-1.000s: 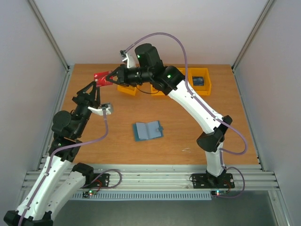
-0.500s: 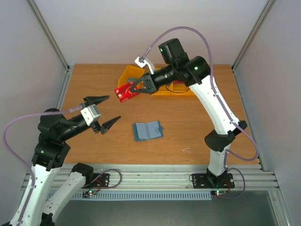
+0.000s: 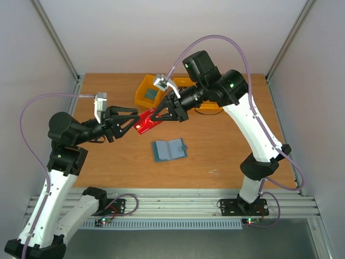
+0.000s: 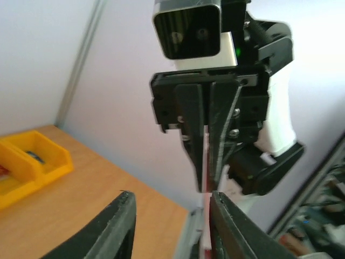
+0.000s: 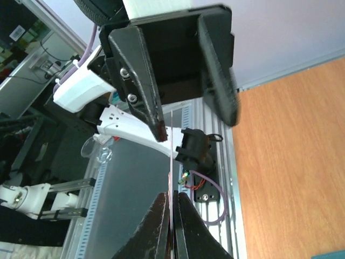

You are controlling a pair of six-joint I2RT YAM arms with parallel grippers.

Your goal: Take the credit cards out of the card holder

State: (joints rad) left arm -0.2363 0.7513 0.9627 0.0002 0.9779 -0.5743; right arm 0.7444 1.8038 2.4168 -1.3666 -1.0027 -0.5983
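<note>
Left fingers (image 3: 126,111) have swung in for a handover
they're open around the red card (image 3: 143,124), right fingers (image 3: 161,112) pinching it

Red credit card (image 3: 144,122), slate-blue card holder (image 3: 168,149) lighter inside, yellow bins (image 3: 139,97), orange-brown wood-grain table (image 3: 226,151)
</note>
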